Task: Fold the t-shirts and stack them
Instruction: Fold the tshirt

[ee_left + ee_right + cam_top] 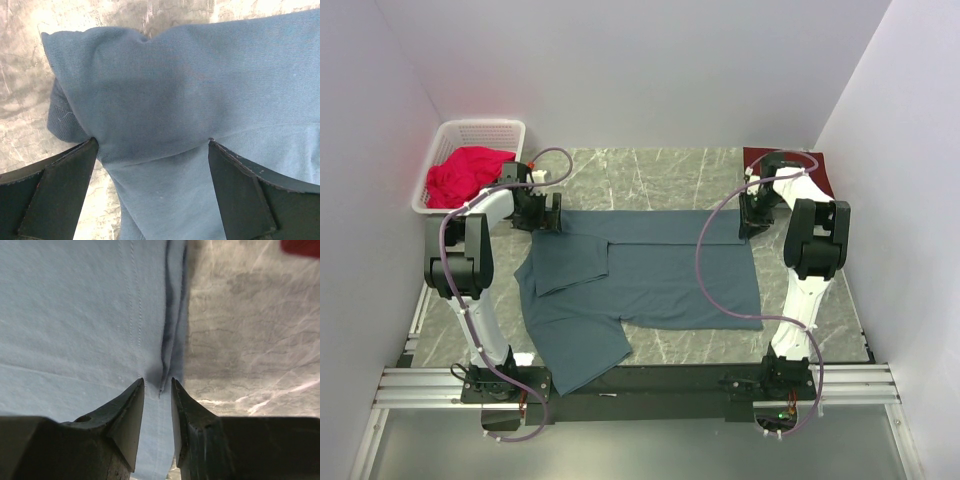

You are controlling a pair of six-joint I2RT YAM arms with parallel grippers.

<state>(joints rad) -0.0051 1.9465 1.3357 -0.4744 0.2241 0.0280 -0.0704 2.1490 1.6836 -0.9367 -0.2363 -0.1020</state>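
The slate blue-grey t-shirt (650, 275) lies spread on the marble table, its far edge folded over and one sleeve pointing toward the near edge. My left gripper (542, 215) hangs over its far left corner. In the left wrist view this gripper (152, 140) is open wide, and the cloth (165, 85) lies loose between the fingers. My right gripper (752, 222) is at the far right corner. Its jaws (157, 380) stand a narrow gap apart over the folded hem (172, 315), not pinching it. The dark maroon t-shirt (757, 156) lies at the far right, partly under the right arm.
A white basket (480, 130) holding bright red cloth (468, 172) stands at the far left corner. White walls close in the table on three sides. A metal rail (640, 385) with the arm bases runs along the near edge.
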